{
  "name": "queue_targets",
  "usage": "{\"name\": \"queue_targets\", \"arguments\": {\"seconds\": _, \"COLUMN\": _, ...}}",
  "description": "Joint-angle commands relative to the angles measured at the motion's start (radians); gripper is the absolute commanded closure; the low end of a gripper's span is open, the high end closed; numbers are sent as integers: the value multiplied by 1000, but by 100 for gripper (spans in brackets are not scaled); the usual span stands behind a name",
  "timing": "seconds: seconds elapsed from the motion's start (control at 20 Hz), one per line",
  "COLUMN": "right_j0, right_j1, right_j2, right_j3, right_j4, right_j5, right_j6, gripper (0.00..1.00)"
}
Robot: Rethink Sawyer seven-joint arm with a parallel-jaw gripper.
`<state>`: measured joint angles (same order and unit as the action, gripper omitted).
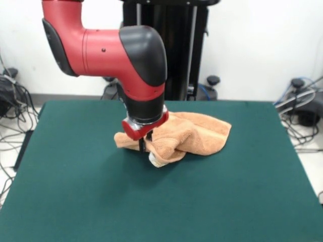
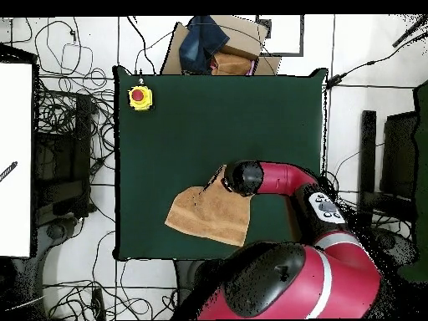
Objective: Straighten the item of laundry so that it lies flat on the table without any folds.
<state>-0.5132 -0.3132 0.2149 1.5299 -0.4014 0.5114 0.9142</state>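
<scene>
Laundry here means a peach-orange terry towel (image 1: 189, 133), lying rumpled on the far half of the green tabletop (image 1: 75, 201), toward the robot's pedestal, with one side rolled over itself and a white tag (image 1: 155, 160) poking out at its near edge. The claw (image 1: 142, 146) is down at the towel's corner nearest the front camera's left, its tips pressed in against the cloth, but I cannot tell how far apart they stand or whether any fabric is pinched. From overhead the arm covers one corner of the towel (image 2: 209, 216), and the rest spreads away from it in a lopsided shape. My judgement is that the step in hand is lifting and moving the towel by a corner. The next move calls for a firm pinch and a low pull outward across the felt to draw the roll open without dragging the whole towel along.
</scene>
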Motion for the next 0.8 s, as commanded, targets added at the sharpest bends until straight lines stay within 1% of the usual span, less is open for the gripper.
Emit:
{"name": "queue_targets", "arguments": {"seconds": 0.05, "right_j0": 17, "right_j1": -117, "right_j2": 96, "right_j3": 39, "right_j4": -23, "right_j5": 141, "right_j6": -45, "gripper": 100}}
{"name": "queue_targets", "arguments": {"seconds": 0.2, "right_j0": 28, "right_j1": -250, "right_j2": 90, "right_j3": 138, "right_j4": 6, "right_j5": 187, "right_j6": -14, "gripper": 100}}
{"name": "queue_targets", "arguments": {"seconds": 0.35, "right_j0": 38, "right_j1": -340, "right_j2": 85, "right_j3": 187, "right_j4": 35, "right_j5": 249, "right_j6": 8, "gripper": 100}}
{"name": "queue_targets", "arguments": {"seconds": 0.45, "right_j0": 47, "right_j1": -382, "right_j2": 86, "right_j3": 196, "right_j4": 56, "right_j5": 300, "right_j6": 19, "gripper": 100}}
{"name": "queue_targets", "arguments": {"seconds": 0.6, "right_j0": 60, "right_j1": -413, "right_j2": 82, "right_j3": 197, "right_j4": 63, "right_j5": 337, "right_j6": 35, "gripper": 100}}
{"name": "queue_targets", "arguments": {"seconds": 0.8, "right_j0": 59, "right_j1": -389, "right_j2": 88, "right_j3": 197, "right_j4": 46, "right_j5": 292, "right_j6": 53, "gripper": 100}}
